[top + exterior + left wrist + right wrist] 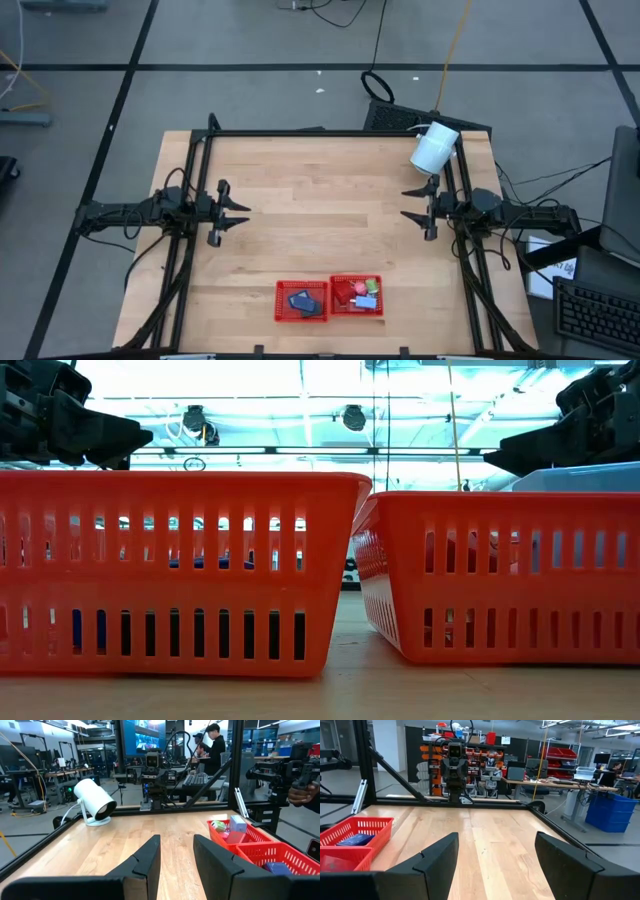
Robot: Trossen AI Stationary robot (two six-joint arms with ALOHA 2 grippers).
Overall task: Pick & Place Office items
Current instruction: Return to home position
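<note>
Red mesh bins, two of them side by side, stand at the front edge of the wooden table [320, 180], about midway between my arms. The left red bin [283, 290] holds a dark blue piece [303, 300], with a darker shape against it that I cannot tell apart. The right red bin [356, 310] holds a red piece [343, 292], a green piece [372, 285] and a light blue piece [367, 299], crowded together. My left gripper [240, 216] hangs over the table's left side, well apart from the bins. Its fingers are spread and grasp nothing, and from its wrist I see plain wood through the gap. My right gripper [406, 204] mirrors it over the right side, its fingers parted wider and also released. The two grippers point at each other across the wood. A white cylinder [435, 147] sits at the far right corner, behind my right arm. Beyond the table, a person in dark clothes [215, 745] stands among desks.
</note>
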